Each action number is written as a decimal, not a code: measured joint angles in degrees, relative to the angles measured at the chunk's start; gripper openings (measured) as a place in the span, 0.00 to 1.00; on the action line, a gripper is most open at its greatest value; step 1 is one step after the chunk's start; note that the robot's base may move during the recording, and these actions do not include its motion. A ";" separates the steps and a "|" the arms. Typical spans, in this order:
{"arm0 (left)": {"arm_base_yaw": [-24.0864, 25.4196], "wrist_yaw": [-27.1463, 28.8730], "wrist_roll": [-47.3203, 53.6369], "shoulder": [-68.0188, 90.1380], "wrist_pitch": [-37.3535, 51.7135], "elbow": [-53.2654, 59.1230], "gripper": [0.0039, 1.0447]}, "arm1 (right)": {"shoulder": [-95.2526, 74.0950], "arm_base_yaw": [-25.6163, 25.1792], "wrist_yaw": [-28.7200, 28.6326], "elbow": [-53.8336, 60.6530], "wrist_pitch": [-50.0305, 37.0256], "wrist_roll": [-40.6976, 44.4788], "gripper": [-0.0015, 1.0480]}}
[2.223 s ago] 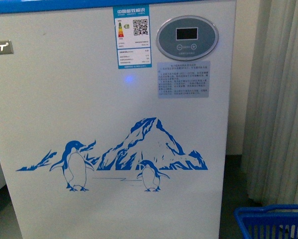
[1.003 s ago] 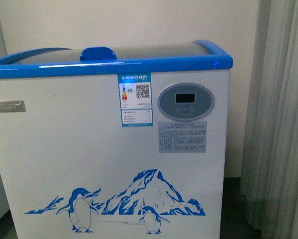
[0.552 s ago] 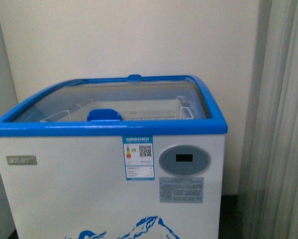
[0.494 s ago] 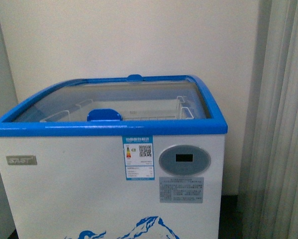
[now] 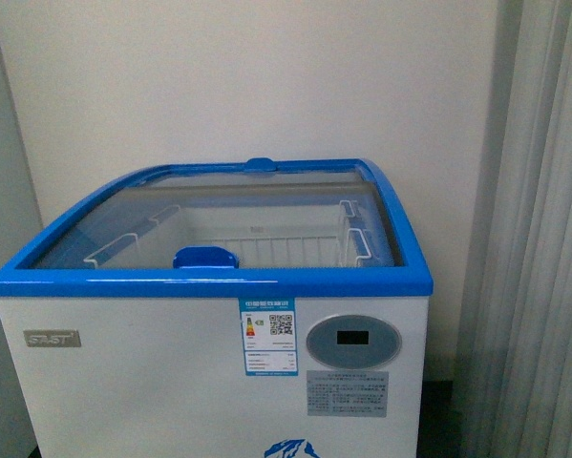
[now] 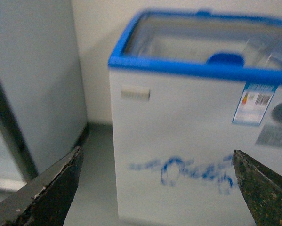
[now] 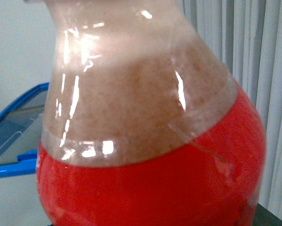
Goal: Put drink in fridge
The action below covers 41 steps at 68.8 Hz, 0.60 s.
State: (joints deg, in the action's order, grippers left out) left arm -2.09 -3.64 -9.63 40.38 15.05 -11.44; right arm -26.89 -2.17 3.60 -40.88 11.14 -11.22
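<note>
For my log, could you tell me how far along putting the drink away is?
Done: the white, blue-rimmed chest freezer stands ahead. In hand: the clear, red-labelled cola bottle fills the right wrist view, likely held. Remaining: the curved glass lid looks shut; left gripper open.

My left gripper [image 6: 155,188] is spread wide. Its two dark fingers [image 6: 49,193] show only as tips at opposite sides of the left wrist view, well apart, with nothing clasped between them. Their inner edges look worn, chipped and scuffed pale. The claw points forward, roughly level and a little downward. I cannot make out my right gripper: the drink [image 7: 150,117] sits close against the right wrist camera and covers the fingers, so I cannot tell how the jaws stand. Neither of my arms reaches into the front view.
</note>
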 joint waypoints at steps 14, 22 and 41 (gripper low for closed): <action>-1.66 -8.02 18.47 29.38 20.00 -16.96 0.92 | 0.00 0.00 0.00 0.00 0.00 0.00 0.38; -4.20 -16.09 33.70 41.38 17.29 -29.48 0.92 | 0.00 0.00 0.00 0.00 0.00 0.00 0.38; -6.51 -23.32 69.13 60.52 0.48 -56.06 0.92 | 0.00 0.00 0.00 0.00 0.00 0.00 0.38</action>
State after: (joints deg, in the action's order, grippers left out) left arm -8.60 -26.96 59.51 100.90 15.53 -67.51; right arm -26.89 -2.17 3.60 -40.88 11.14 -11.22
